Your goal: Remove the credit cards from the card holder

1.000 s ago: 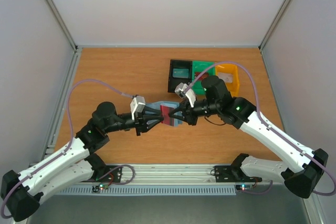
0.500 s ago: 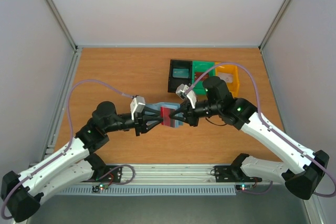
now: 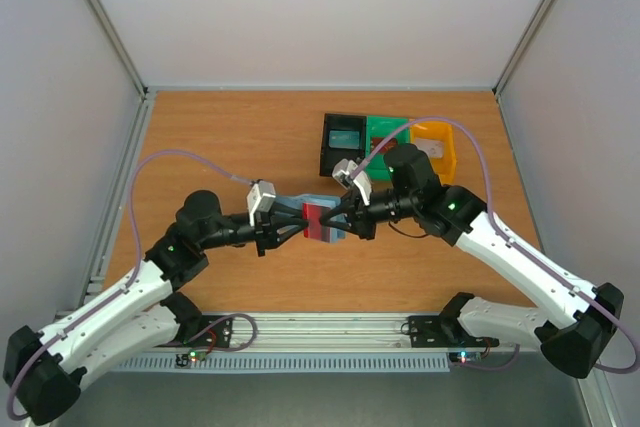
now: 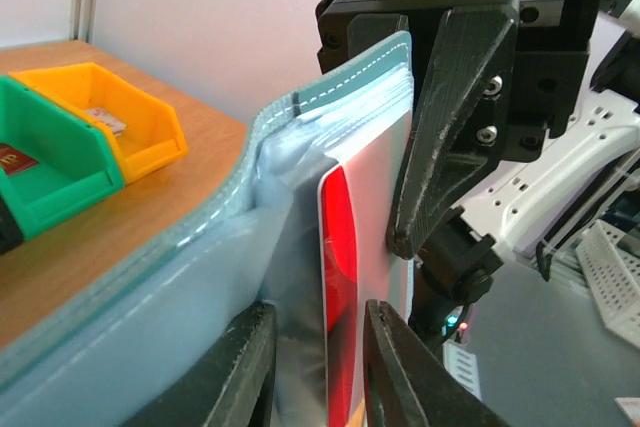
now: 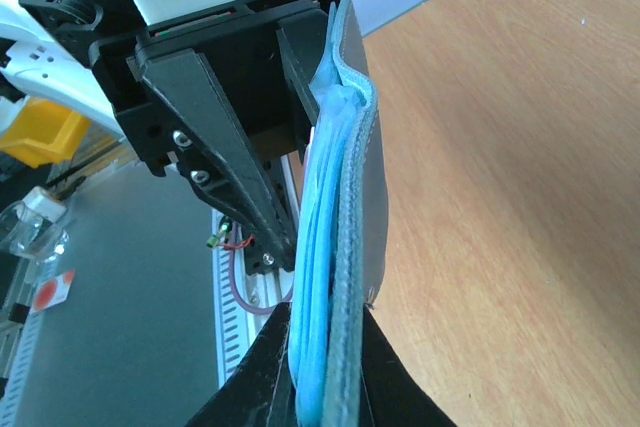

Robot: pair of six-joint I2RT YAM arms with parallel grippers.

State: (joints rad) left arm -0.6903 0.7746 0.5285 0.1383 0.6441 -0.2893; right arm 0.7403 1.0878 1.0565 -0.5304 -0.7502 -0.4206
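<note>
The blue-grey card holder hangs above the table between both arms. My right gripper is shut on its right end, and the light blue pocket layers are pinched between the right gripper's jaws. A red credit card sticks out of a pocket toward the left arm. My left gripper stands with its jaws partly apart on either side of that card's edge and a grey pocket layer. In the left wrist view the left gripper is not visibly clamped on the card. Any other cards are hidden.
A black bin, a green bin and a yellow bin stand in a row at the back right. The green bin holds a red card and the yellow bin a small item. Walls enclose the table.
The left gripper's jaws have narrowed around the red card, and the left wrist has barely moved. The right gripper keeps its hold on the holder.
</note>
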